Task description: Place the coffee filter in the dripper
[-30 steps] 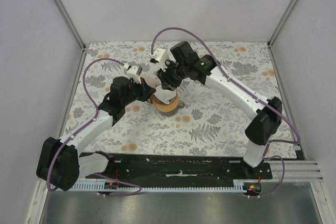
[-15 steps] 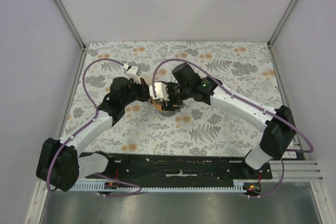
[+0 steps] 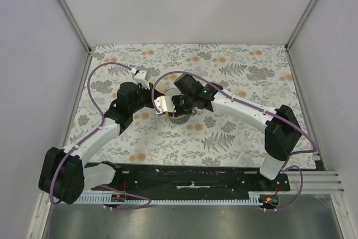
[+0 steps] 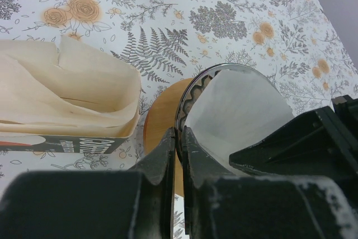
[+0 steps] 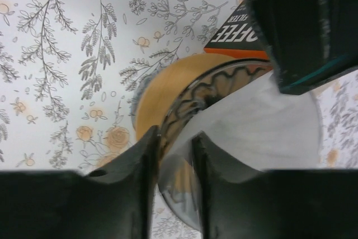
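The dripper [image 4: 193,90] is a ribbed see-through cone on a tan round collar [image 4: 159,118], standing mid-table [image 3: 180,117]. The white coffee filter [image 4: 240,104] lies inside it against the wall [image 5: 268,121]. My left gripper [image 4: 179,137] is shut on the dripper's rim from the left [image 3: 154,102]. My right gripper [image 5: 174,141] straddles the front rim [image 3: 177,110]. Its jaws stand apart, one finger outside the wall and one inside against the filter's edge. The dripper's handle shows at its right side.
The orange carton [image 4: 61,143] with its stack of cream papers [image 4: 67,90] stands just left of the dripper, close to my left fingers; its printed side [image 5: 235,32] shows in the right wrist view. Floral tablecloth [image 3: 235,132] lies all around, with walls on three sides.
My right arm swung from behind the dripper down to its rim. Its jaws widened, then narrowed astride the rim and filter. The left gripper kept its hold.
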Controlling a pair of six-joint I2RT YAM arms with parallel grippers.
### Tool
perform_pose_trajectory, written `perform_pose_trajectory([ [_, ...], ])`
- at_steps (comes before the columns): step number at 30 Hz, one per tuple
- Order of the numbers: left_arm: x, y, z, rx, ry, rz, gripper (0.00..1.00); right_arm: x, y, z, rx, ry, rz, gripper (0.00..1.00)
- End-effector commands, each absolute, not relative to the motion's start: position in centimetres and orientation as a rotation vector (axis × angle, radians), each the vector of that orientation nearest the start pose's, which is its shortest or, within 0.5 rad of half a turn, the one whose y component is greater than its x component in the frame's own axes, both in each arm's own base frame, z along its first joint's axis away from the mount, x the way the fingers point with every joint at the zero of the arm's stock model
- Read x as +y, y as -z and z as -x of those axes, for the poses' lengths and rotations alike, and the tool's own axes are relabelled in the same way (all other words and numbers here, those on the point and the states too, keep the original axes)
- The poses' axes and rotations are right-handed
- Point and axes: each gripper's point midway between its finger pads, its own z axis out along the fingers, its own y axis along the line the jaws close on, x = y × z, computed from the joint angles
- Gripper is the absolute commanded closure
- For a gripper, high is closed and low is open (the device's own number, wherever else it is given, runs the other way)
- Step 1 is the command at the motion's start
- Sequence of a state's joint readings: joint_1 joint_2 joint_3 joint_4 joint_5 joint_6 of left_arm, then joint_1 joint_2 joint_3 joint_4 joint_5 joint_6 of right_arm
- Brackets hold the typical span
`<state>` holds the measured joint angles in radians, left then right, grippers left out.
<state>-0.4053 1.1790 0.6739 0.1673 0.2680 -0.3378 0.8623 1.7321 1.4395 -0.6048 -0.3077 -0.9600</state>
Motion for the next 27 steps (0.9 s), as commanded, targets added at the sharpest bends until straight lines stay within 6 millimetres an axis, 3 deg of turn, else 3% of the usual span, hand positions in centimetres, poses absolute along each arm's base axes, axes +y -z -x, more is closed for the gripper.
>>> perform_pose_trajectory([
  [1,-20.3,-18.3,-32.4,1.905,0.727,-0.297,0.94,36.5,-16.3,-29.3,1.349,-0.257,1.979,0.71],
  [4,-20.3,-18.3,-32.4,1.906,0.726,-0.297,0.94,36.3,-16.1,-29.2,1.34,-0.25,1.992,0.8],
  [14,-20.3,-18.3,-32.5,1.904,0.724,-0.297,0.94,35.6,-14.9,-28.5,1.342,-0.25,2.024,0.91],
  [20,-20.3,-18.6,-32.4,1.889,0.726,-0.311,0.94,35.0,-15.0,-28.2,1.352,-0.245,2.001,0.64],
  [27,-20.5,-18.7,-32.2,1.881,0.735,-0.325,0.93,35.5,-17.2,-28.0,1.329,-0.273,1.948,0.39],
])
